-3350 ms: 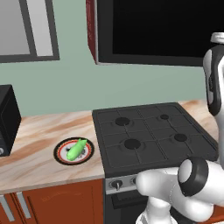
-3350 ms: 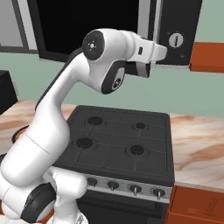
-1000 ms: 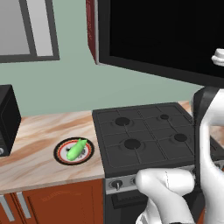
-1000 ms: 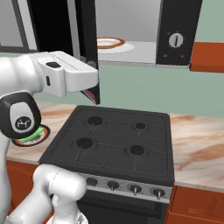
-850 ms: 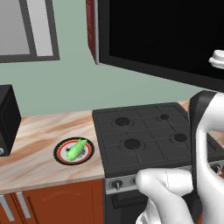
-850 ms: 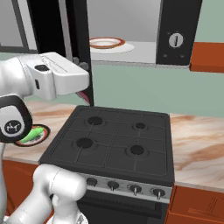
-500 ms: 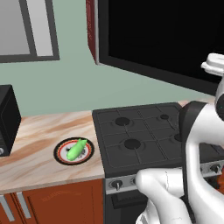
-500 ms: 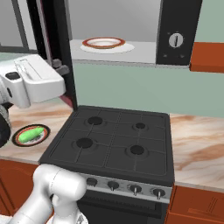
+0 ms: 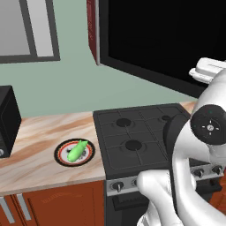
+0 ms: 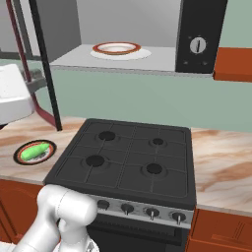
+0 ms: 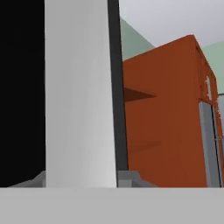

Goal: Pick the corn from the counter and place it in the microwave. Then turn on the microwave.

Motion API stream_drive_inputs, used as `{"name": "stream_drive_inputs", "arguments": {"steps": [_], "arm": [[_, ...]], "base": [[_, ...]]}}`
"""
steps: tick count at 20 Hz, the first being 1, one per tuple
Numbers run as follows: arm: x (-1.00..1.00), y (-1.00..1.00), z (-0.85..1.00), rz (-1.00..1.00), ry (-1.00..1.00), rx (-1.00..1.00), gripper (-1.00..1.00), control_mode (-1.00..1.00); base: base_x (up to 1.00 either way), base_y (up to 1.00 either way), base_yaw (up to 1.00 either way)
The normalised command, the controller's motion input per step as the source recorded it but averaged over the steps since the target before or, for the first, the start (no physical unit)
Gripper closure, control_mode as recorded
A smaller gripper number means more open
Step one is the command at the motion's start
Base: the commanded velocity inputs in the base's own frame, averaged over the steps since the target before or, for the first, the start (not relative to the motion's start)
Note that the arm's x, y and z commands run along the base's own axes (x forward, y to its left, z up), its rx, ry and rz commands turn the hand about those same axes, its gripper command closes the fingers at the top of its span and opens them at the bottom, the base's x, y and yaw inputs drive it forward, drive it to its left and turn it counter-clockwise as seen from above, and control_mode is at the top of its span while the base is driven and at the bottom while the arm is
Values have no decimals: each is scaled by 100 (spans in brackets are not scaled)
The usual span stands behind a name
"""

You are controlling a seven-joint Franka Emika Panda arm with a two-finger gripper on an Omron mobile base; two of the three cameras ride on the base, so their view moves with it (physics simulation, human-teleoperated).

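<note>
The microwave (image 10: 199,34) stands open, its door (image 9: 159,39) swung wide, and the step in hand is still pulling it further open by its handle. The tool (image 10: 38,87) sits right against the door's edge, its camera looking along that edge at close range. Whether it is released or clenched I cannot tell. The door's handle is between the fingers.

The corn lies well below the tool on a round plate (image 9: 62,155) on the counter (image 9: 39,132), just beside the stovetop (image 10: 128,152).

To pick the corn well afterwards, back the tool off the door first, without nudging it shut, then drop straight over the corn. Turn the fingers across the cob's narrow width and spread them wide before descending. Grip near the middle, since the tapered ends will likely slip.
</note>
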Motion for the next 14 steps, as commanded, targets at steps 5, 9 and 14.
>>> {"name": "stream_drive_inputs", "arguments": {"steps": [5, 9, 14], "arm": [[-55, 21, 0, -4, -2, -2, 100, -100], [-51, 21, 0, -4, 0, -1, 100, -100], [-46, 27, -2, -4, -1, -1, 100, -100]], "base": [[0, 0, 0], [0, 0, 0], [0, 0, 0]]}}
